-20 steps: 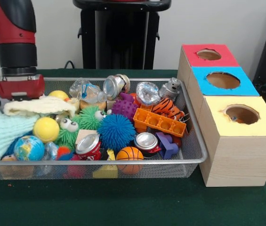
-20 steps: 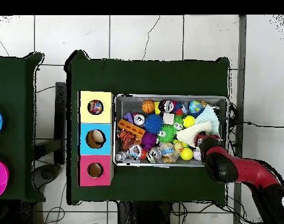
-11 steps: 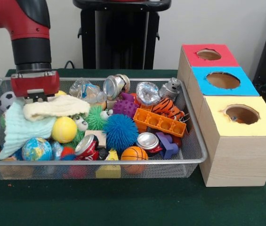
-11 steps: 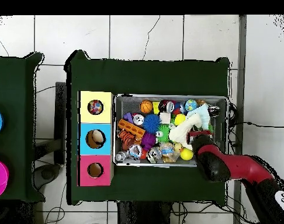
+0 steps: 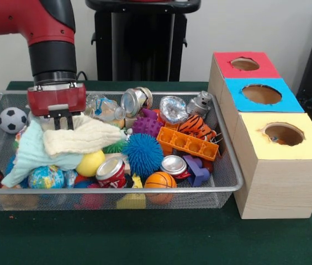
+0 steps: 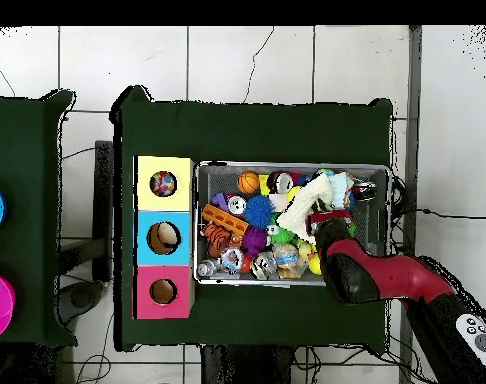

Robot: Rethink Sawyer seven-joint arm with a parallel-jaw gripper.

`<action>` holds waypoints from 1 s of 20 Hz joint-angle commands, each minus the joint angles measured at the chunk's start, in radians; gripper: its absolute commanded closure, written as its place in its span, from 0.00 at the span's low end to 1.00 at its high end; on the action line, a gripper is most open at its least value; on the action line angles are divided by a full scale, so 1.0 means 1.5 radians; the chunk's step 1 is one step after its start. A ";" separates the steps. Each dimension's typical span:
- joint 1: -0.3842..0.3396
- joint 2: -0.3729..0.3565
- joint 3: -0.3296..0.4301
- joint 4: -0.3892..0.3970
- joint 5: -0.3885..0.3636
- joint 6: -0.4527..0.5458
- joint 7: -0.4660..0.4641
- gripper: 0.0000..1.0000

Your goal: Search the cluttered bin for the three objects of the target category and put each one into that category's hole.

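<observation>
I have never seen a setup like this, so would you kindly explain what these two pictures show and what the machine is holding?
This is one red and black robot arm working at a green table. One picture looks across the table at it; the other looks straight down from above. A wire basket holds jumbled toys, balls and cans. Beside it stands a wooden box with red, blue and yellow tops, each with a hole. The gripper has its jaws closed on a cream cloth, which drapes over the pile.
</observation>
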 commanded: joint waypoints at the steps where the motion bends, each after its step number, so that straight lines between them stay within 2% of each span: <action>1: 0.023 0.038 -0.018 -0.028 -0.034 -0.065 0.071 1.00; 3: 0.041 0.039 -0.058 -0.044 -0.033 -0.078 0.064 1.00; 5: 0.046 0.045 -0.071 -0.052 -0.033 -0.078 0.061 1.00; 9: 0.053 0.037 -0.086 -0.057 -0.023 -0.068 0.062 1.00; 11: 0.048 0.042 -0.076 -0.054 -0.026 -0.063 0.063 1.00; 15: -0.017 0.094 0.043 -0.014 -0.028 0.019 0.056 1.00; 17: -0.029 0.119 0.085 0.007 0.002 0.071 0.041 1.00; 19: -0.016 0.123 0.101 0.017 0.031 0.103 0.035 1.00; 20: 0.003 0.112 0.092 0.017 0.046 0.103 0.045 1.00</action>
